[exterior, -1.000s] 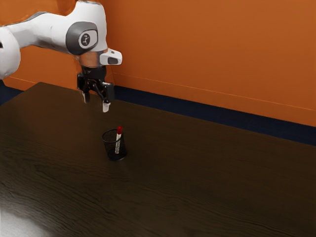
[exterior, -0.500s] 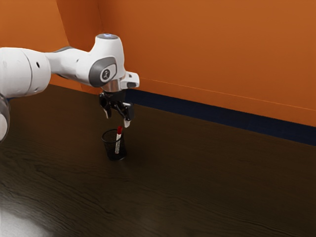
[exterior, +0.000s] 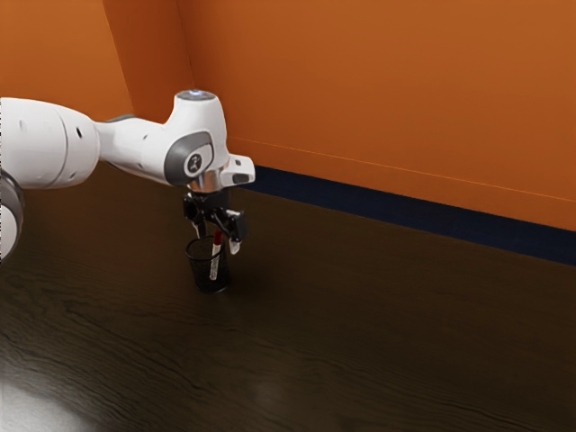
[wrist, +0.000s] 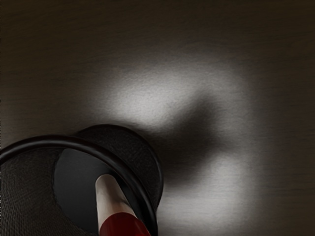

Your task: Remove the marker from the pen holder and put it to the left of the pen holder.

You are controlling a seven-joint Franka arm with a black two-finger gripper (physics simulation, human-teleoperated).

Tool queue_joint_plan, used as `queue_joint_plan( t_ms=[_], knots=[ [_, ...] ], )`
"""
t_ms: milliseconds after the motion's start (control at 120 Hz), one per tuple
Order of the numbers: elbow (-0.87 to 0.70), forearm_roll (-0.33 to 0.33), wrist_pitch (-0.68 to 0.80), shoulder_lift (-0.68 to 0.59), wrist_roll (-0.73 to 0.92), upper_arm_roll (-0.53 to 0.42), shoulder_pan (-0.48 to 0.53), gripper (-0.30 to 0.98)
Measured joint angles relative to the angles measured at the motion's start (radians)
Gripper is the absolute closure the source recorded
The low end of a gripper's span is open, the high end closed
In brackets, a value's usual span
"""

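Red-capped white marker [exterior: 215, 259] leans inside round black mesh pen holder [exterior: 199, 273], cap [wrist: 123, 226] up, easy to pinch. Your black two-finger gripper [exterior: 218, 238]: jaws apart, likely so cap fits between.

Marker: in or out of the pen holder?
In. The exterior view shows the marker inside the mesh pen holder, its red cap at the rim; the wrist view shows its white body down inside.

exterior: raised, beside white robot arm [exterior: 135, 144] at left, well back, facing down across dark wooden table [exterior: 387, 333] toward far orange wall [exterior: 378, 90] | wrist: close above, facing down | shared: black mesh pen holder [exterior: 200, 275], red-capped white marker [exterior: 215, 261]
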Motion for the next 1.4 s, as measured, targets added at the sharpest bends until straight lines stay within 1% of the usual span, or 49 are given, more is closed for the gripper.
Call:
queue_joint_plan(
  t_ms=[250,275,383,483,558,658,842,992,1208,1325,1400],
  knots=[
    [0.020,0.008,0.037,0.023,-0.002,0.001,-0.001,0.01],
    [0.019,0.008,0.040,0.020,-0.002,0.001,-0.001,0.05],
    [0.019,0.011,0.047,0.016,0.000,0.006,-0.002,0.31],
    [0.018,0.015,0.051,0.015,0.010,0.015,-0.002,0.50],
    [0.017,0.027,0.053,0.013,0.018,0.018,-0.002,0.60],
    [0.014,0.038,0.055,0.008,0.027,0.019,-0.002,0.68],
    [-0.013,0.053,0.054,-0.035,0.032,0.027,0.010,0.74],
    [-0.031,0.066,0.040,-0.136,0.030,0.036,0.008,0.76],
    [-0.028,0.122,0.016,-0.246,0.025,0.044,0.013,0.77],
    [-0.028,0.135,0.008,-0.250,0.024,0.071,0.059,0.77],
    [-0.028,0.139,0.005,-0.224,0.025,0.075,0.080,0.77]
  ],
)
